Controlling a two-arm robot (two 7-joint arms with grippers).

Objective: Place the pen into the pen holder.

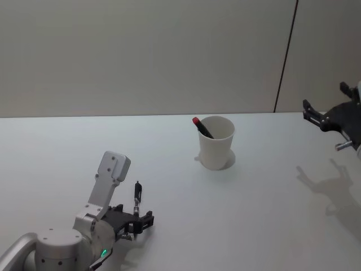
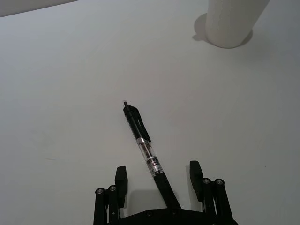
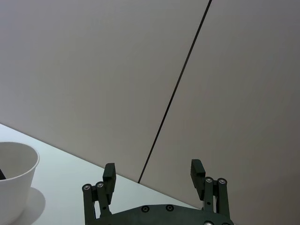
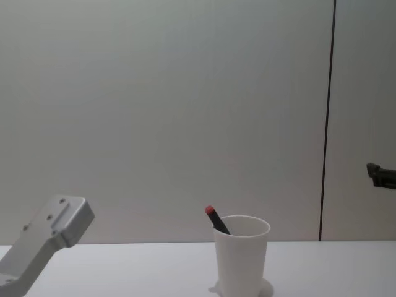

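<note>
Left gripper (image 2: 158, 169): low over the near left part of the table (image 1: 254, 220), pointing forward, away from the robot.
Its fingers (image 2: 121, 179): spread wide, pinching nothing.
Pen (image 2: 143, 143): between the two fingers and apart from both. It was black with a clear middle section. Its tip reached forward past the fingertips, and its rear end was hidden under the gripper's body.
Pen's rest: it seemed to lie on the table, not lifted. In the head view it showed as a short dark stick just ahead of the left gripper.
Pen holder (image 1: 217, 149): a white cup standing upright near the middle of the table. It stood ahead and to the right of the left gripper, well apart from the pen.
Inside the pen holder: a second pen (image 1: 201, 127), dark with a red end. It leaned against the left side of the rim, with the red end sticking up above it.
Right gripper (image 3: 153, 169): raised above the far right of the table, well apart from the pen holder. Its fingers were spread with nothing between them.
Shadow (image 1: 327, 183): cast on the table below the right gripper.
Table: plain white.
Wall (image 1: 141, 56): pale, behind the table, with one dark upright seam (image 1: 286, 56) to the right of the pen holder.
</note>
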